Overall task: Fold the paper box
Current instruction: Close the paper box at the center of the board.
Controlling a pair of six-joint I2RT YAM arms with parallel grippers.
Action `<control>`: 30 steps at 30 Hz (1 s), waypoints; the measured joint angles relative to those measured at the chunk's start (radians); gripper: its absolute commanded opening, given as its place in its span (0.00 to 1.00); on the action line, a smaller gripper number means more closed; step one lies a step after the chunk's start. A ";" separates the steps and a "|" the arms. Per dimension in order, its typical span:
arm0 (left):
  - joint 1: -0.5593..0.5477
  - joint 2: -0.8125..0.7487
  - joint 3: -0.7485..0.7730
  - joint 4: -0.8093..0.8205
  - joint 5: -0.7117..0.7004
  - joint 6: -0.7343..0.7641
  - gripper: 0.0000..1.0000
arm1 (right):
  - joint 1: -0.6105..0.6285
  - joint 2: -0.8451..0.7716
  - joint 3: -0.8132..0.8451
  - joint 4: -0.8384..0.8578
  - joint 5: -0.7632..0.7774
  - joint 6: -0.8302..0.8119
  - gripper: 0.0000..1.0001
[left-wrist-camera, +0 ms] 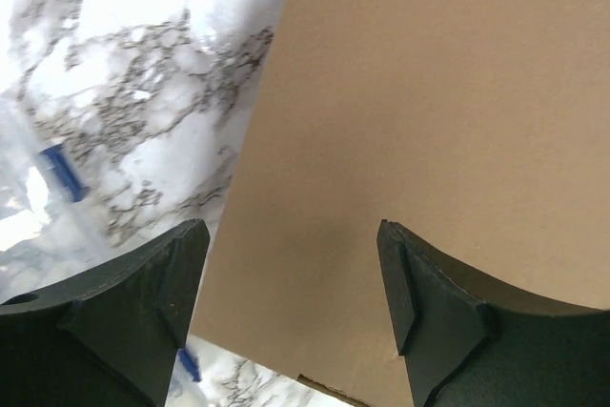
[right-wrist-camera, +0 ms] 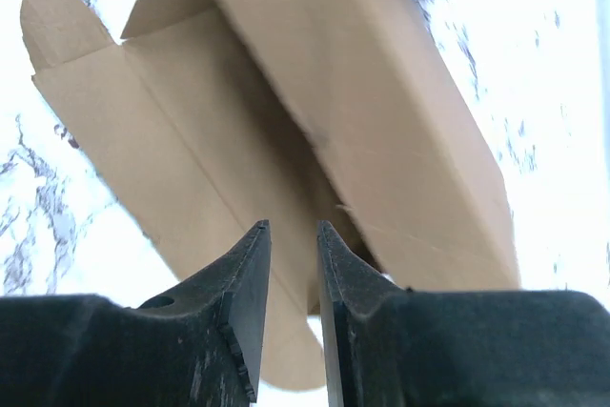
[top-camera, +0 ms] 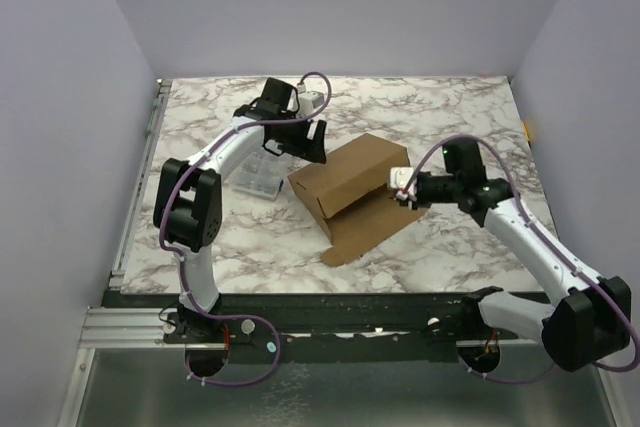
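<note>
The paper box (top-camera: 345, 179) is plain brown cardboard, partly folded, in the middle of the marble table, with a flat flap (top-camera: 365, 232) spread toward the near side. My left gripper (top-camera: 318, 142) hangs over the box's far left corner. In the left wrist view it (left-wrist-camera: 291, 264) stands wide open above a bare brown panel (left-wrist-camera: 429, 92), holding nothing. My right gripper (top-camera: 402, 185) is at the box's right end. In the right wrist view its jaws (right-wrist-camera: 291, 228) are nearly together with a narrow gap, and nothing shows between them. The raised box wall (right-wrist-camera: 362, 92) and the flat flap (right-wrist-camera: 172, 140) lie just beyond.
A small clear plastic case (top-camera: 255, 175) lies left of the box under the left arm; its blue latch (left-wrist-camera: 62, 173) shows in the left wrist view. A metal rail (top-camera: 140, 167) runs along the table's left edge. Walls enclose the table on three sides.
</note>
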 measured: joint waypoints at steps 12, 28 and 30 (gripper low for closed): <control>-0.130 -0.007 -0.055 0.003 -0.046 -0.026 0.67 | -0.306 0.019 0.167 -0.307 -0.231 0.186 0.25; -0.253 -0.193 -0.410 0.268 -0.127 -0.186 0.48 | -0.210 0.453 0.113 -0.158 0.016 0.457 0.25; -0.252 -0.199 -0.423 0.293 -0.126 -0.201 0.49 | -0.211 0.420 0.130 -0.193 0.000 0.457 0.31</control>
